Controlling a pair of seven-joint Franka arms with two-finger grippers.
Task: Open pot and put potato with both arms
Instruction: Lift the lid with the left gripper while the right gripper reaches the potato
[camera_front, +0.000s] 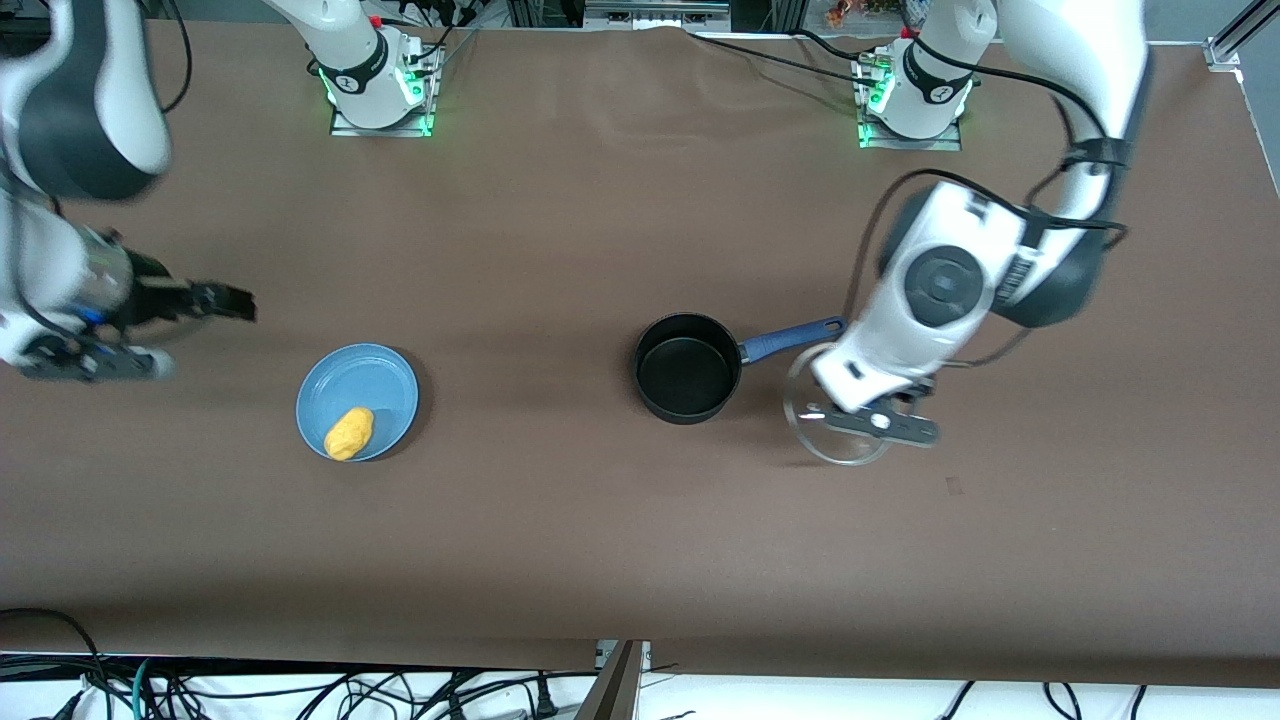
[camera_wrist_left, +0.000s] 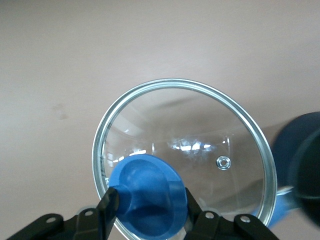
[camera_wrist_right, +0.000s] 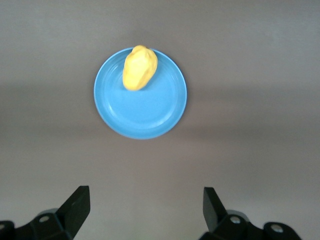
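My pot (camera_front: 686, 368) sits uncovered near the table's (camera_front: 600, 540) middle, its handle (camera_front: 790, 338) running toward my left arm's end. My left gripper (camera_wrist_left: 148, 206) pinches the lid's knob (camera_wrist_left: 147, 192); the lid (camera_front: 838, 415) seems just beside that handle. The potato (camera_front: 349, 433) lies on the plate (camera_front: 375, 385), toward my right arm's end, at the rim nearest the front edge.

table (camera_front: 620, 540): brown | on it: pot (camera_front: 687, 367), open; plate (camera_front: 357, 402)

Uncovered pot (camera_front: 686, 368), potato (camera_front: 349, 433) on blue plate (camera_front: 385, 380) (toward right arm's end).
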